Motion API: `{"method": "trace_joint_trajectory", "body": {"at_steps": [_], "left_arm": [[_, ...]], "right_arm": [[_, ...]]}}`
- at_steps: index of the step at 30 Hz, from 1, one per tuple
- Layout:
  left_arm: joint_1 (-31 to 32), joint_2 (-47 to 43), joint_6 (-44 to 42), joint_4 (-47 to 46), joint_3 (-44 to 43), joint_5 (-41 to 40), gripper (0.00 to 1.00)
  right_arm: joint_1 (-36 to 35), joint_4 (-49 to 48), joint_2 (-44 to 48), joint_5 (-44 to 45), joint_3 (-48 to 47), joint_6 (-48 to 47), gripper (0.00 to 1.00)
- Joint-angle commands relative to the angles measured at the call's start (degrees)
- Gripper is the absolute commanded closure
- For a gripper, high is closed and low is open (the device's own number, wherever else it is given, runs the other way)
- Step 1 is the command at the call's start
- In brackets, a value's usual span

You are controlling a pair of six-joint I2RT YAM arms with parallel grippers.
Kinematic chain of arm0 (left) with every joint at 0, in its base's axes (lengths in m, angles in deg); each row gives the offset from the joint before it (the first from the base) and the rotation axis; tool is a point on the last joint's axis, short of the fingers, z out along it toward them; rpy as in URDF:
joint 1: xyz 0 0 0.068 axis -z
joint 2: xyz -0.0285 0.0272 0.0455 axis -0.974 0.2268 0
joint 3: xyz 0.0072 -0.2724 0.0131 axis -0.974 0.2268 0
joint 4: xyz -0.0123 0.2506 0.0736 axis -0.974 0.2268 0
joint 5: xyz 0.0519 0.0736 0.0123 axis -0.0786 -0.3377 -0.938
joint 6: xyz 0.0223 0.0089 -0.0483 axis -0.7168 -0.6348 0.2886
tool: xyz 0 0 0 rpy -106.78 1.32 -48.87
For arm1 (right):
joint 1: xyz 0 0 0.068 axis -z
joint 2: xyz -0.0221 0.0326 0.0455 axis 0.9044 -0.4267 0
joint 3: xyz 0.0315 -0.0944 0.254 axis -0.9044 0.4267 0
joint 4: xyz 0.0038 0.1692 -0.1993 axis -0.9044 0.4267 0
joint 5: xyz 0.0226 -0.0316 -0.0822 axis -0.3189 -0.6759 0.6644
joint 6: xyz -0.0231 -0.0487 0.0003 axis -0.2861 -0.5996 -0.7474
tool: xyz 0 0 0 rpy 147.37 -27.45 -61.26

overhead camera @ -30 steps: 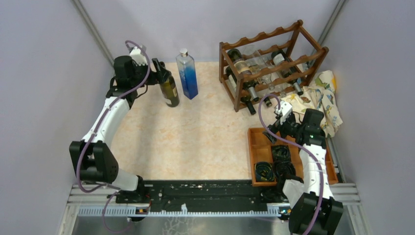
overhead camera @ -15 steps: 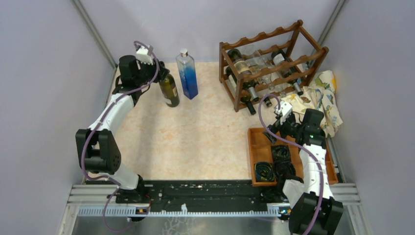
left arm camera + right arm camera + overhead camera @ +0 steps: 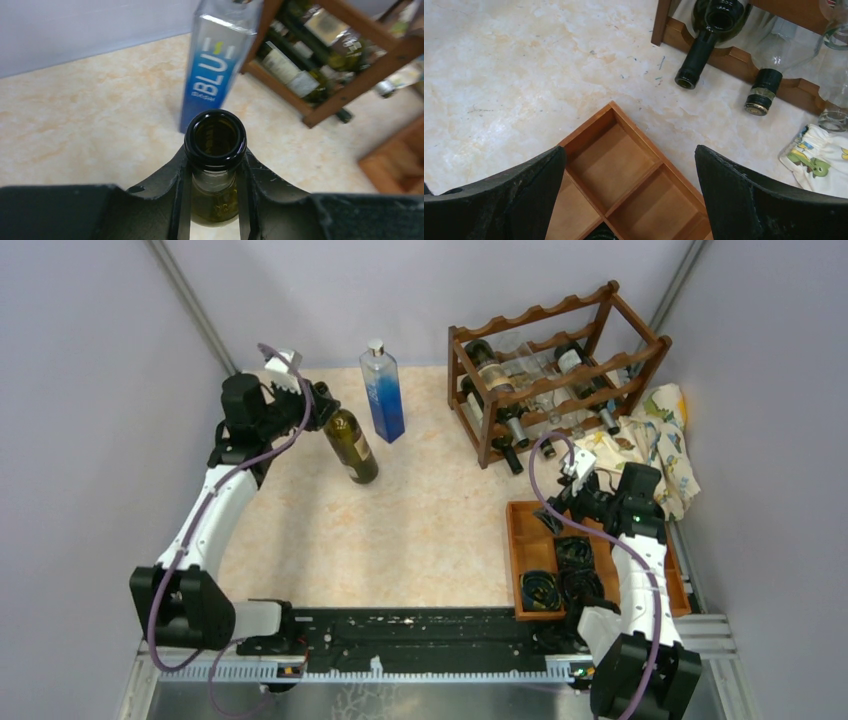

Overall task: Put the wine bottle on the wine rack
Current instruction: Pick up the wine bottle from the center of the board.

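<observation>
The wine bottle (image 3: 352,445) is held by the left gripper (image 3: 318,405) at the far left of the table (image 3: 430,510), well apart from the wine rack (image 3: 555,375), which stands at the far right. In the left wrist view the fingers (image 3: 182,170) are seen pressed against both sides of the glass neck just below the lip, so the left gripper (image 3: 215,170) is closed narrowly on the wine bottle (image 3: 215,140). Its mouth is uncorked and dark inside; whether any liquid is held cannot be told. From above, the bottle is seen tilted, with its neck toward the left wall and its base toward the middle of the table; whether the base touches the surface cannot be told. Just beside it a tall square blue bottle (image 3: 383,395) stands upright, capped in white. The rack is loaded with several bottles (image 3: 500,375) laid on their sides across its tiers, necks pointing toward the front, and two of the lowest necks (image 3: 696,60) are seen in the right wrist view jutting past the bottom rail. A flat wooden tray (image 3: 520,540) lies at the near right; coiled black cables (image 3: 560,580) are kept in its nearer compartments. The right gripper (image 3: 583,472) hangs above the tray's far end with its jaws spread wide and nothing between them. A printed cloth (image 3: 665,440) is bunched between the rack and the right wall.
</observation>
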Motion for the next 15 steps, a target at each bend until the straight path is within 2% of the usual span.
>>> {"method": "trace_joint_trajectory", "body": {"at_steps": [1,5,8,12,15], "left_arm": [[0.1,-7.4,13.1,-0.4,2.3,9.2,1.00],[0.1,-11.3,26.2,-5.0,11.3,16.6,1.00],[0.1,-14.9,40.6,-15.9,20.8,19.9,1.00],[2.8,-20.9,51.7,-25.1,31.4,15.2,1.00],[7.7,-26.1,55.1,-29.8,37.4,7.4,1.00]], "right_arm": [[-1.1,1.9,0.3,-7.7,-1.5,-1.8,0.02],[-3.4,4.5,-0.3,-13.2,-2.7,-2.2,0.02],[-6.2,5.7,-1.2,-16.2,-4.1,-0.7,0.02],[-10.5,8.4,-3.0,-17.1,-7.5,2.0,0.02],[-15.1,13.7,-5.3,-12.5,-11.8,1.1,0.02]]}}
